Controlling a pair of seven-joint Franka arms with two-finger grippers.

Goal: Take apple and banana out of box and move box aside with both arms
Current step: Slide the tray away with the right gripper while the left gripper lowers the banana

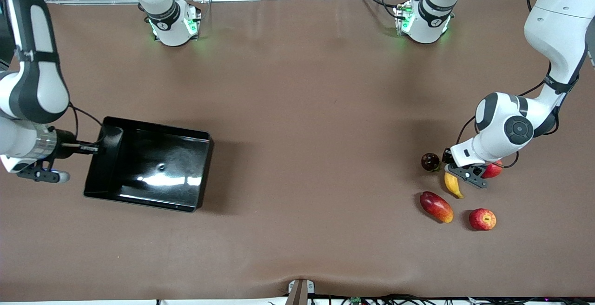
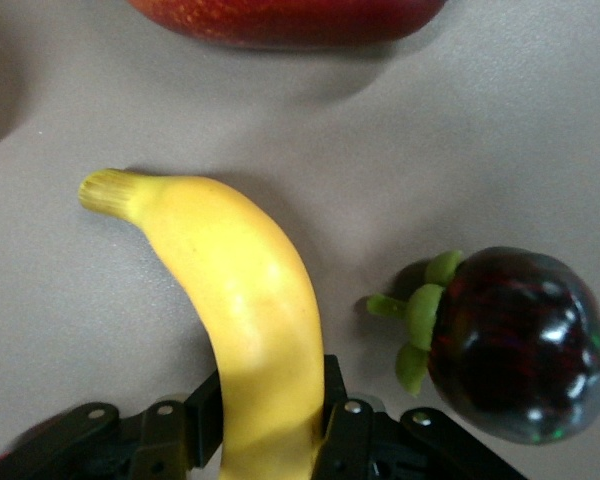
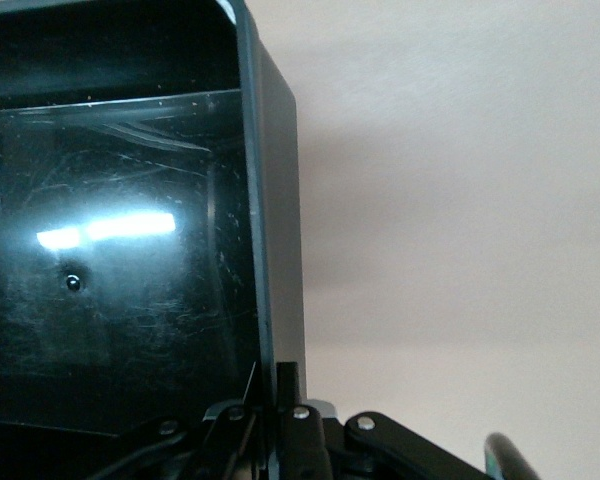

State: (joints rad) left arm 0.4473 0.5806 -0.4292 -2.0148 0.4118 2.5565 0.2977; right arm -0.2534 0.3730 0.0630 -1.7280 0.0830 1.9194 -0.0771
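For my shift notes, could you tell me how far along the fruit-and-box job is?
Done: the apple lies on the table and the box holds nothing. In hand: the left gripper grips the banana, low at the table; the right gripper clamps the box's wall. Left: releasing both.

Mangosteen (image 1: 430, 161); mango (image 1: 436, 206); red fruit (image 1: 493, 169); brown table (image 1: 316, 109)

The right gripper (image 1: 95, 148) clamps the empty box's (image 1: 148, 170) wall, while the left gripper (image 1: 450, 173) holds the banana (image 1: 453, 186) among fruit near the apple (image 1: 482, 219).
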